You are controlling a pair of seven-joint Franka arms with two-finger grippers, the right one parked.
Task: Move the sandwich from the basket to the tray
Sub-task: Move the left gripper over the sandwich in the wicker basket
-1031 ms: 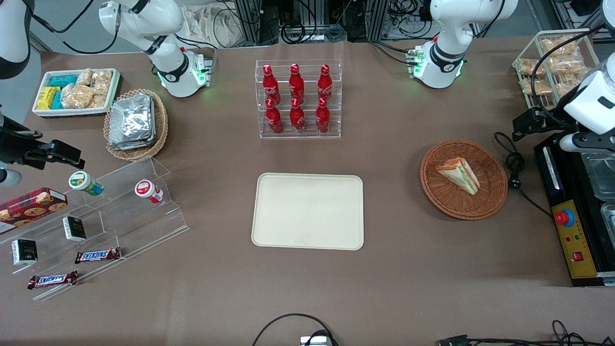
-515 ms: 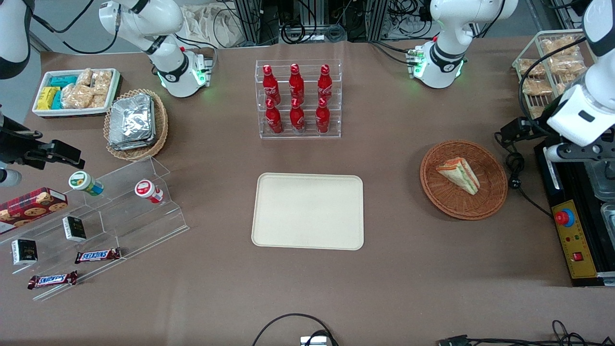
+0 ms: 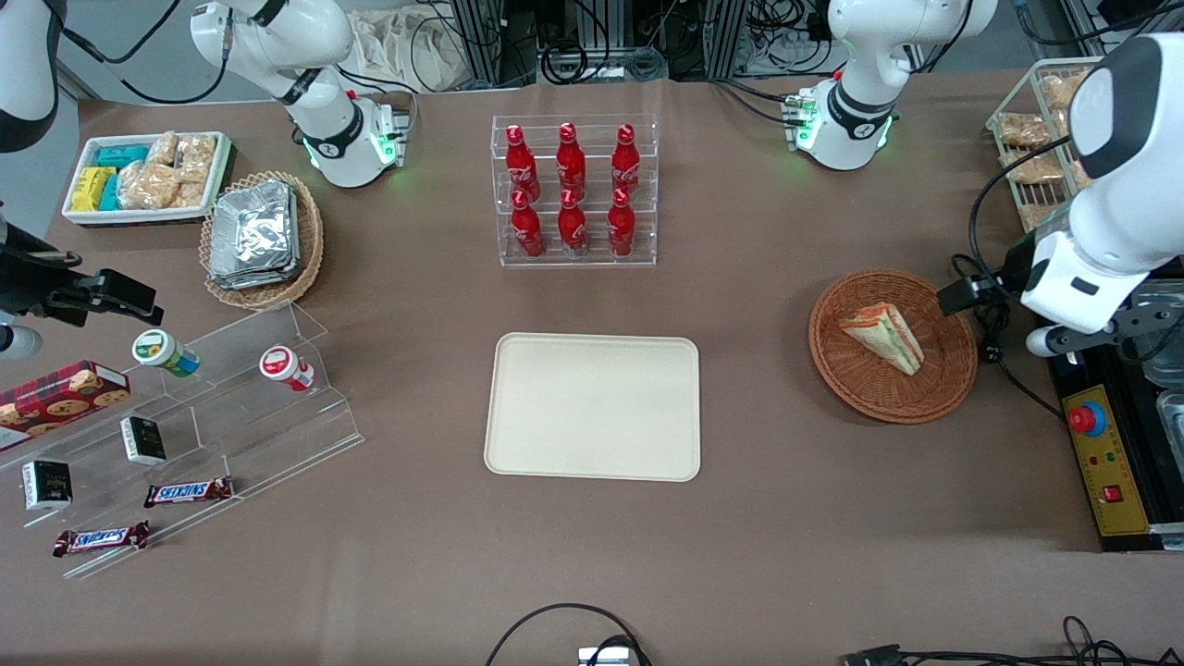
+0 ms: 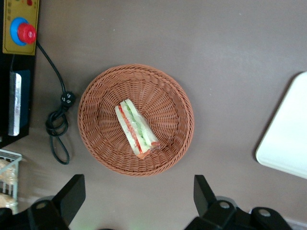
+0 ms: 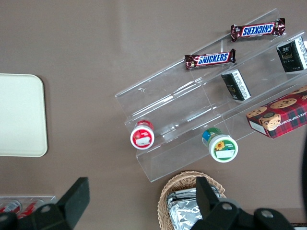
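The sandwich (image 3: 883, 338), a wrapped white wedge with green and orange-red layers, lies in the round reddish-brown basket (image 3: 893, 412) toward the working arm's end of the table. The cream tray (image 3: 592, 407) sits bare mid-table, beside the basket. In the left wrist view my gripper (image 4: 138, 197) hovers above the bare table just outside the basket's (image 4: 96, 91) rim, toward the working arm's end. Its fingers (image 4: 72, 191) stand wide open with nothing between them. From there the sandwich (image 4: 136, 127) shows whole, and a corner of the tray (image 4: 288, 139) is in view.
A black control box with a red button (image 3: 1087, 421) and a coiled black cable (image 3: 990, 324) lie right beside the basket. A clear rack of red bottles (image 3: 573, 190) stands farther from the camera than the tray. A wire rack of snack bags (image 3: 1027, 139) sits at the table corner.
The working arm has swung in toward the basket and nearer the front camera. The sandwich, basket and tray have not moved.
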